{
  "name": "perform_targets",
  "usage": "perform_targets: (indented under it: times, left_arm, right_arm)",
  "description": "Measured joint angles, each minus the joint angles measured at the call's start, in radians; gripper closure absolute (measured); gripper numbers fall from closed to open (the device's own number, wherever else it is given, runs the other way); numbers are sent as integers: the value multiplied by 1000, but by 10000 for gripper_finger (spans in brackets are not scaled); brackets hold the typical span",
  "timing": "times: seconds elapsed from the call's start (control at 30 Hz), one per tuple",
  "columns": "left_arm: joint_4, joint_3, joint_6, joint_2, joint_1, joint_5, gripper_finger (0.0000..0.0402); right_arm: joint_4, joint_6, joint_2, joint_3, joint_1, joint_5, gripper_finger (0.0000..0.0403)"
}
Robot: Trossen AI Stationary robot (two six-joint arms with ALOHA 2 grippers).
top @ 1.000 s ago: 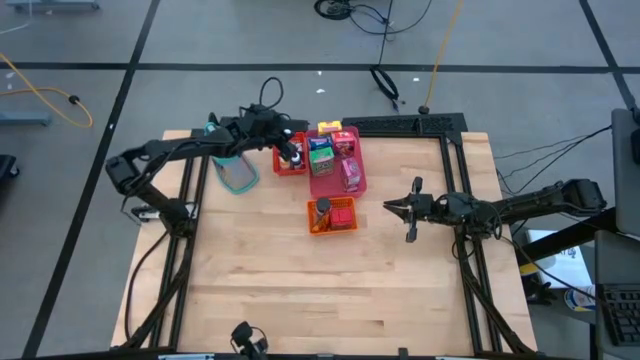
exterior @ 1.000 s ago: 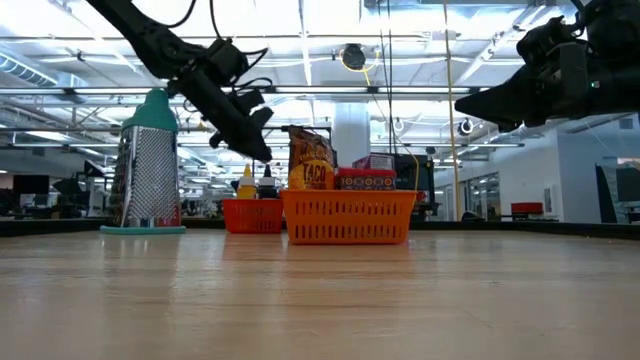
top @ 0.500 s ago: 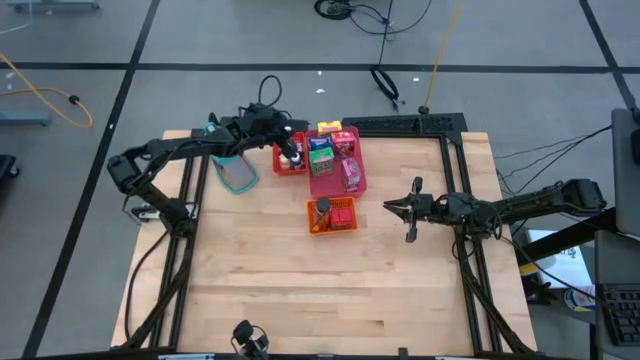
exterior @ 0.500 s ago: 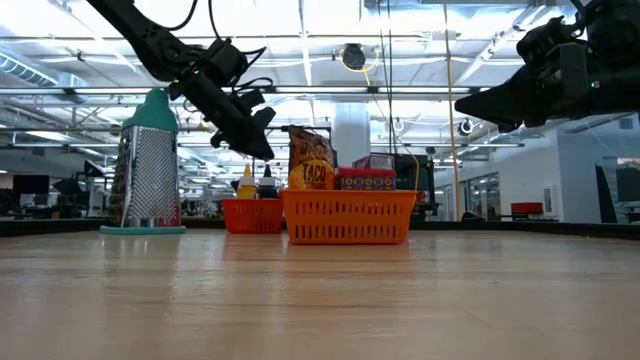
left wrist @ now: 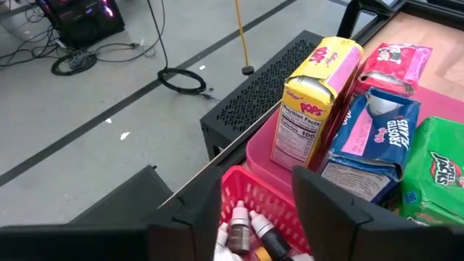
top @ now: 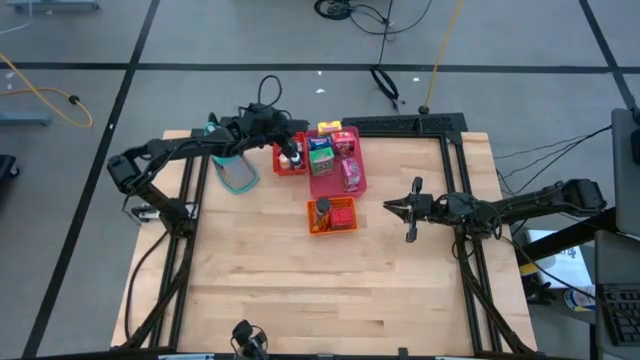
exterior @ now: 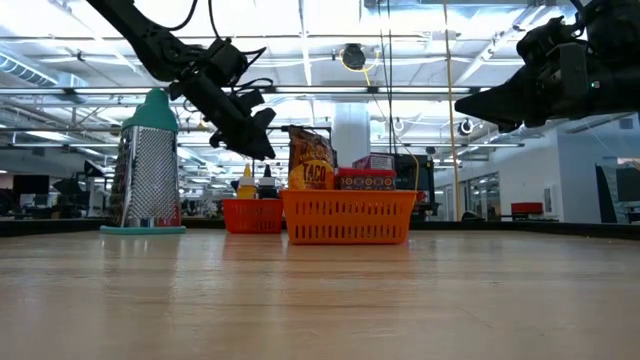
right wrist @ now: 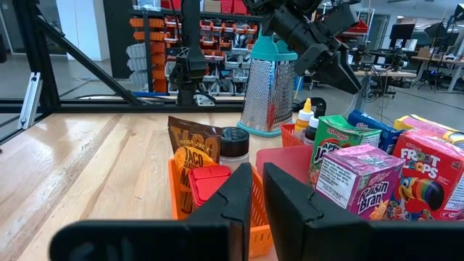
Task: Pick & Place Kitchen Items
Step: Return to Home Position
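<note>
Now, left gripper (top: pixel 288 146) upper centre, fingers spread, empty, over small red plastic tray (left wrist: pixel 249 191) of tiny bottles (left wrist: pixel 243 232), right gripper (top: pixel 391 206) centre right, nearly closed, empty.

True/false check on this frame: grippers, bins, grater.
1. The left gripper hovers open over the red bin. True.
2. The taco packet stands in the red bin. False: it is in the orange bin.
3. The Pops box stands in the pink tray. True.
4. The right gripper holds a bottle. False: it holds nothing, off to the side of the orange bin.
5. The grater lies flat. False: it stands upright.
</note>
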Motion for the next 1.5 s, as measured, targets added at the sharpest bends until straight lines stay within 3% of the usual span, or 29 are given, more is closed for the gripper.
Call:
perform_targets:
  times: [0.17, 0.37, 0.63, 0.77, 1.2, 1.33, 1.5]
  left_arm:
    - [9, 0, -3, -5, -3, -1, 204]
    - [2, 0, -2, -73, -22, 4, 193]
    - [-208, 0, 24, -262, -119, -1, 192]
    - [-243, -23, 28, -361, -189, -55, 192]
    - [-68, -544, -87, -841, -474, -237, 192]
    - [-3, -645, -88, -960, -542, -295, 192]
    - [21, -751, -77, -1032, -610, -293, 192]
  right_arm:
    - [0, 0, 0, 0, 0, 0, 376]
    - [-1, 0, 0, -1, 0, 0, 376]
    - [3, -4, 0, -1, 0, 9, 376]
    - [29, -9, -1, -1, -1, 50, 376]
    - [-4, -30, -97, -1, -1, 50, 374]
    - [-8, -29, -97, -1, -1, 49, 374]
    - [-57, -20, -97, -1, -1, 49, 375]
